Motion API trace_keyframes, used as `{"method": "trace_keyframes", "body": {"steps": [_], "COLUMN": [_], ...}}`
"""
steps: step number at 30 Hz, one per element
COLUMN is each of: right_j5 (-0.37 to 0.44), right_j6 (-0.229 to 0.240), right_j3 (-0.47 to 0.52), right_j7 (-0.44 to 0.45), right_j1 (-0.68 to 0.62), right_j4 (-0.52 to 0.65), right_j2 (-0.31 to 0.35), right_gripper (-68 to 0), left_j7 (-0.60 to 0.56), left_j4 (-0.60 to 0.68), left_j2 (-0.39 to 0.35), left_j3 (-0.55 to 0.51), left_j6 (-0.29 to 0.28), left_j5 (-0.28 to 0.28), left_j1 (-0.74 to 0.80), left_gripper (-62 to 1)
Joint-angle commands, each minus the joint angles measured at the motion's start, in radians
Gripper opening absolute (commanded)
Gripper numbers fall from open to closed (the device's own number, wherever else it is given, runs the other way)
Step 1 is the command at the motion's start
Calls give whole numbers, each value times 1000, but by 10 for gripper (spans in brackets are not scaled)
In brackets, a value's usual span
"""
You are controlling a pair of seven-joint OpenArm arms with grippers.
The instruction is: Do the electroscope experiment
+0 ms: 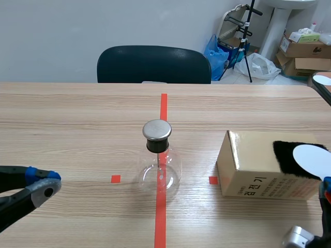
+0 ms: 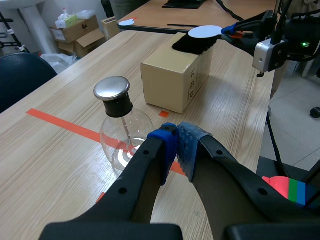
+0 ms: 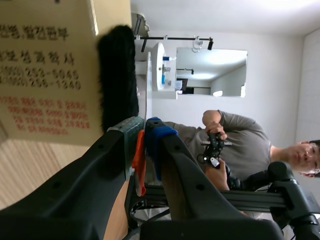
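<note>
The electroscope [image 1: 159,155], a round glass flask with a black stopper and a flat metal cap, stands at the middle of the scene view on the red tape line [image 1: 163,106] of the wooden table [image 1: 77,119]. At the lower right sits a tan cardboard box [image 1: 253,173] with a black fur pad [image 1: 287,155] on top. The box stands between the electroscope and the right hand [image 1: 325,187]. A dark chair [image 1: 153,64] stands at the upper middle, behind the table's far edge.

The left hand [image 1: 44,187] comes in low at the lower left, level over the table and pointing toward the flask, its pads pressed together on nothing. The right hand, at the lower right edge, is clamped on the thin orange handle [image 3: 140,160] of a white disc [image 1: 313,160]. The disc lies over the fur, and whether it touches the fur cannot be told.
</note>
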Motion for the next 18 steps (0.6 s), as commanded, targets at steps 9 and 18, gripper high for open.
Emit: {"method": "trace_keyframes", "body": {"steps": [9,18], "right_j5": [5,-2], "right_j6": [-58,-58], "right_j3": [15,0], "right_j7": [23,22], "right_j1": [56,76], "right_j4": [-77,-126], "right_j2": [69,71], "right_gripper": [-666,-666], "left_j7": [-44,-41], "left_j4": [-5,-5], "left_j2": [10,6], "left_j3": [5,5], "left_j6": [-2,-2], "left_j5": [19,19], "left_j1": [-14,-14], "left_gripper": [14,14]}}
